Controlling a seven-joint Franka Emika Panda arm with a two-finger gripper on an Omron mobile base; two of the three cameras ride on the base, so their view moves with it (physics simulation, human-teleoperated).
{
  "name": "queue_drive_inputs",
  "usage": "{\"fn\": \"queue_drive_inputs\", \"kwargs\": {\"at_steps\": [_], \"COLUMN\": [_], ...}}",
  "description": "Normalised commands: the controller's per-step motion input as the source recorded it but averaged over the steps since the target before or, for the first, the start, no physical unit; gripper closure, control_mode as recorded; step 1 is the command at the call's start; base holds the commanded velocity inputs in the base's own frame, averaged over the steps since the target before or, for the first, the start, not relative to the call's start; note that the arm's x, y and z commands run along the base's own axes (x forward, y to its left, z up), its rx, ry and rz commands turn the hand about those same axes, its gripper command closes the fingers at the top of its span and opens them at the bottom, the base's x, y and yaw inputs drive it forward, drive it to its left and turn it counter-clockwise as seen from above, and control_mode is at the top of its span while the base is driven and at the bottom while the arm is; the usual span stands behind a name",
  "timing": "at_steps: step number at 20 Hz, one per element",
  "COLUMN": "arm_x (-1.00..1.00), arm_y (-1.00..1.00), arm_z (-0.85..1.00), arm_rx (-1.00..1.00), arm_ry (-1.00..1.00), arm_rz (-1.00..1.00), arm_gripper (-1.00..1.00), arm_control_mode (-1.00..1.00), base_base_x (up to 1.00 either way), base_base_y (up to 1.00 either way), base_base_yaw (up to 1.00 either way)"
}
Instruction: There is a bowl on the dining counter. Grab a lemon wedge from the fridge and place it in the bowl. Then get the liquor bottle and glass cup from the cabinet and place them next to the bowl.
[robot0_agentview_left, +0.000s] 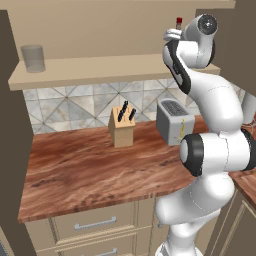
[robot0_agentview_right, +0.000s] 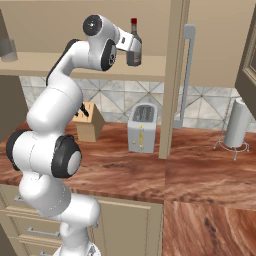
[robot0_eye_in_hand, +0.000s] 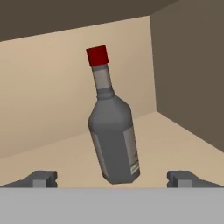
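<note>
- While my arm reaches up to the cabinet (robot0_agentview_left: 100, 30), my gripper (robot0_eye_in_hand: 112, 179) points at the liquor bottle (robot0_eye_in_hand: 111, 131), fingers (robot0_eye_in_hand: 41, 179) spread wide on either side, pinching nothing.
- Standing on the beige shelf (robot0_agentview_left: 110, 67), the bottle carries a pale label, its writing too small to read.
- From the left base view I see the glass cup (robot0_agentview_left: 33, 58) far along the shelf.
- From the right base view I see a paper towel roll (robot0_agentview_right: 236, 123).

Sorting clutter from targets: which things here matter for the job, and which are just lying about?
Job: bottle; cup; cabinet shelf under both; open gripper facing the bottle.
Lying about: knife block; toaster; paper towel roll.
</note>
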Motion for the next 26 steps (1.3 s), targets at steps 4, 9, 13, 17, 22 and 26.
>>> {"fn": "queue_drive_inputs", "kwargs": {"at_steps": [4, 9, 13, 17, 22, 26], "arm_x": [0.29, 0.28, 0.22, 0.29, 0.27, 0.26], "arm_y": [0.0, 0.0, -0.07, -0.08, -0.09, -0.11], "arm_z": [-0.13, -0.12, -0.04, -0.04, -0.04, -0.03], "arm_rx": [0.0, 0.0, 0.0, 0.0, 0.0, 0.0], "arm_ry": [0.0, 0.0, 0.0, 0.0, 0.0, 0.0], "arm_rz": [0.0, 0.0, 0.0, 0.0, 0.0, 0.0], "arm_gripper": [-1.0, -1.0, -1.0, -1.0, -1.0, -1.0], "arm_control_mode": [-1.0, -1.0, -1.0, -1.0, -1.0, -1.0], "base_base_x": [0.0, 0.0, 0.0, 0.0, 0.0, 0.0], "base_base_y": [0.0, 0.0, 0.0, 0.0, 0.0, 0.0], "base_base_yaw": [0.0, 0.0, 0.0, 0.0, 0.0, 0.0]}}
